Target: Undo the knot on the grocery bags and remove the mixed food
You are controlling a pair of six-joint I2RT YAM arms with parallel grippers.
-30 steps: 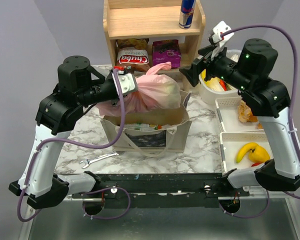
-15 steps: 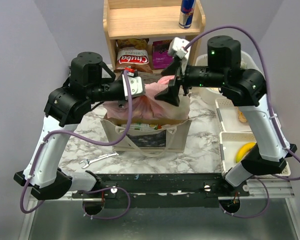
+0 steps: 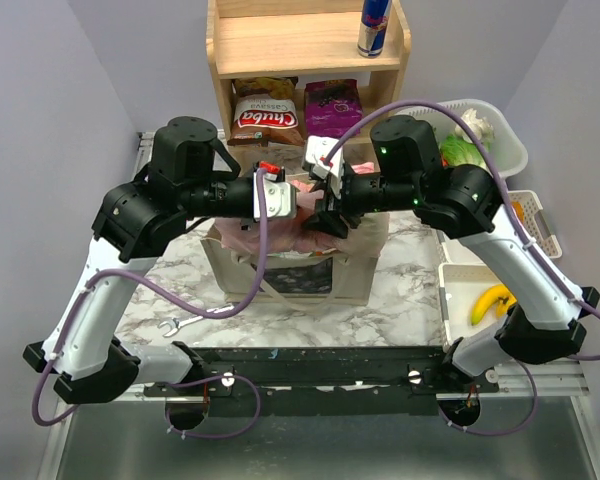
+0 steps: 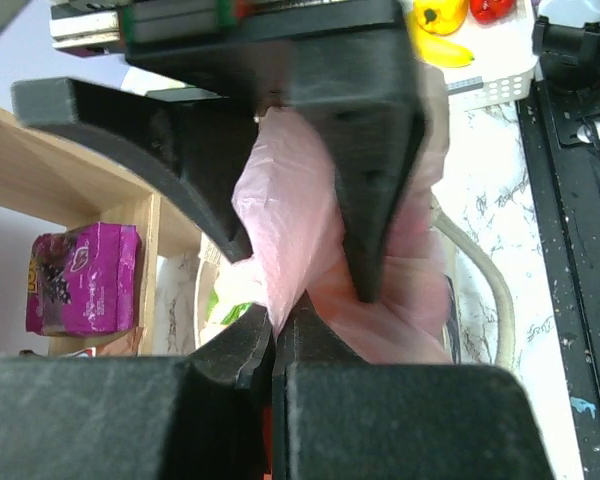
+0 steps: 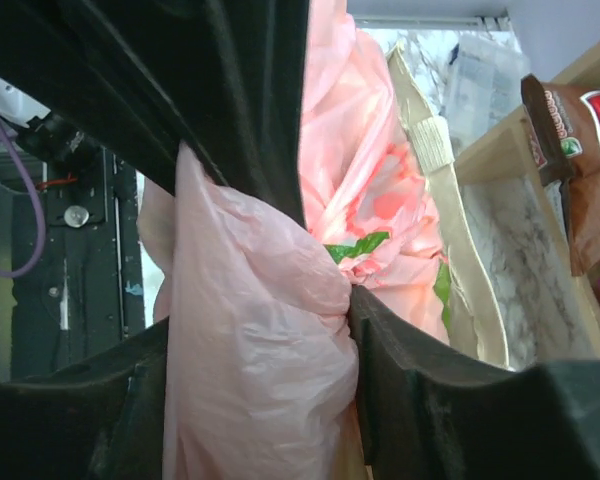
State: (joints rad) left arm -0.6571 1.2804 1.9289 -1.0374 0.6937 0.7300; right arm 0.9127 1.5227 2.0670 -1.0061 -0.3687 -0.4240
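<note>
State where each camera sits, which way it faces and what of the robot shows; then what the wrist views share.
Top external: above and behind the arms, looking down at the marble table; both arms show whole, meeting over the pink bag.
Left wrist: on the left arm, facing right across the table; the left gripper fills the bottom edge.
Right wrist: on the right arm, facing left; the right gripper lines the bottom.
Shared: both wrist views show the pink bag and the opposite gripper.

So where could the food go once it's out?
Bare marble between the canvas tote and the white tray; also the shelf top left of the can. Crowded above the tote, where the left gripper and right gripper pinch the pink bag.
</note>
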